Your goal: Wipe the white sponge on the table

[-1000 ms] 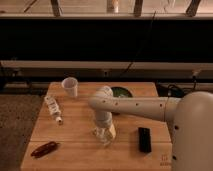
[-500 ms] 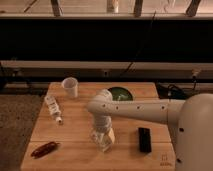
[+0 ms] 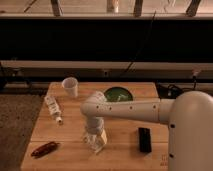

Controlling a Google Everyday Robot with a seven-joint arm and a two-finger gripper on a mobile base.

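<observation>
The white sponge (image 3: 102,136) is a small pale block on the wooden table (image 3: 65,132), near the front middle. My gripper (image 3: 95,143) points straight down over it from the white arm that reaches in from the right. It is shut on the sponge and presses it against the tabletop. The gripper hides most of the sponge; only its right edge shows.
A white cup (image 3: 69,86) stands at the back left. A white bottle (image 3: 53,108) lies on its side at the left. A green bowl (image 3: 118,94) sits at the back middle. A black block (image 3: 144,139) lies right of the gripper, and a red-brown object (image 3: 44,148) lies front left.
The gripper and the sponge have slid together a little toward the front left of the table. Nothing else has moved.
</observation>
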